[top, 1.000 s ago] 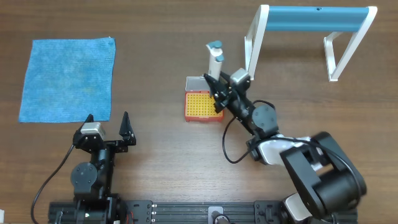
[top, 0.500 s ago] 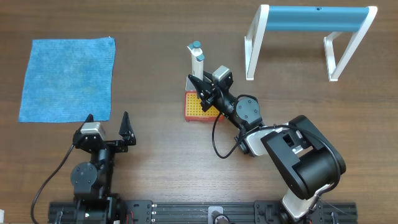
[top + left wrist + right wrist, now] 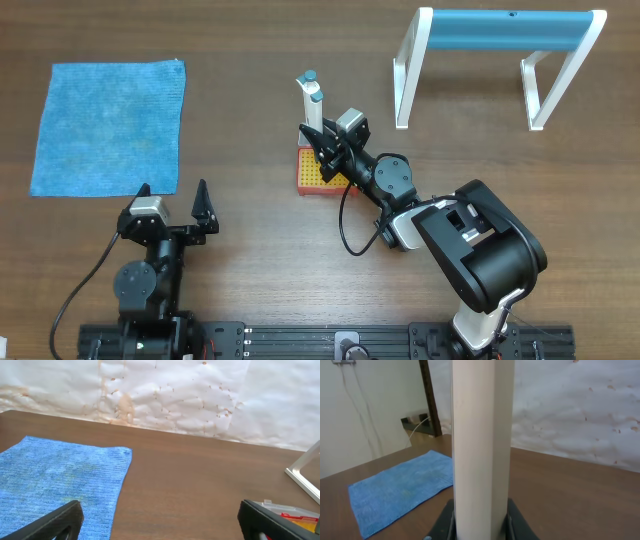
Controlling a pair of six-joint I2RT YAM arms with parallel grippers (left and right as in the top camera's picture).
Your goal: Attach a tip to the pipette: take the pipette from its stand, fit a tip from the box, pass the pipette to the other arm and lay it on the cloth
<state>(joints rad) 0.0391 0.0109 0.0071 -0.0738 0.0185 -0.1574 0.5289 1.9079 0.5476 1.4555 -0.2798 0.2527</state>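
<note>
My right gripper [image 3: 318, 138] is shut on the white pipette [image 3: 312, 100], which stands upright with its blue cap uppermost, over the orange tip box [image 3: 318, 172]. In the right wrist view the pipette's white body [image 3: 482, 445] rises straight up from between the fingers. The blue cloth [image 3: 108, 128] lies flat at the far left; it is also seen as the cloth [image 3: 55, 487] in the left wrist view and the cloth [image 3: 402, 489] in the right wrist view. My left gripper [image 3: 172, 194] rests open near the front left, just below the cloth, with nothing between its fingers.
The white-and-blue pipette stand [image 3: 505, 45] is at the back right. A corner of the stand [image 3: 305, 472] and the tip box [image 3: 290, 512] appear in the left wrist view. Bare brown table lies between the cloth and the tip box.
The right gripper has carried the pipette slightly leftward over the tip box. The left arm has not moved.
</note>
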